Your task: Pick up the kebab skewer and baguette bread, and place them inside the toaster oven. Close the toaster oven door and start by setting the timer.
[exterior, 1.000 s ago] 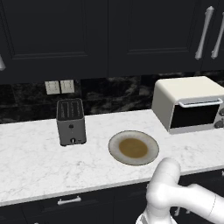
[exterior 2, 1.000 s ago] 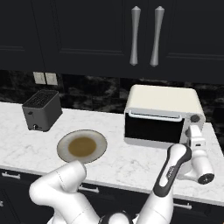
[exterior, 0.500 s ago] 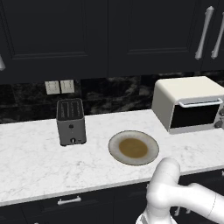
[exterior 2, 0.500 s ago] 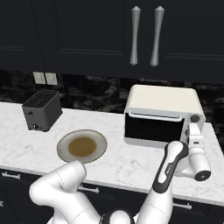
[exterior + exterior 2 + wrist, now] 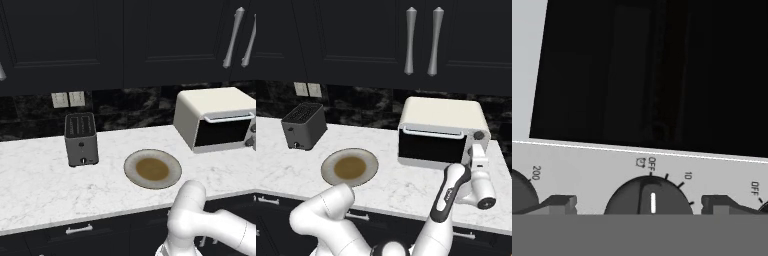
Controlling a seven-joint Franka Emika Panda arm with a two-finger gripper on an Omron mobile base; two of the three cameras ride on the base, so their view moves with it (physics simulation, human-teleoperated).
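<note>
Toaster oven (image 5: pixel 441 131) at right end of marble tabletop (image 5: pixel 386 185), cream-white, box-shaped. Toaster oven door (image 5: pixel 432 146) shut, dark glass, silver bar handle along top edge. Same oven in left base view (image 5: pixel 220 117), near right edge, door also closed there.

Hand (image 5: pixel 478 156) up against right side of oven front, by the control strip w/ knobs; white wrist and dark-jointed forearm bent up from below tabletop edge. In hand view, two dark fingertips (image 5: pixel 559 202) low in frame, spread apart, one on each side of middle knob (image 5: pixel 649 196); not touching knob as far as visible. Knob's white pointer mark straight up toward "OFF", "10" printed just right of it. "200" marking at left by another knob, second "OFF" at far right. Dark door glass above the strip.

Round plate (image 5: pixel 349 167) mid-tabletop, brown centre, grey rim; nothing on it. Small dark-grey slot toaster (image 5: pixel 304 126) toward left, near backsplash w/ two wall outlets (image 5: pixel 69 99). Dark cabinets above, silver bar handles (image 5: pixel 421 42).

Skewer and baguette: can't see inside oven through dark glass, can't tell.
</note>
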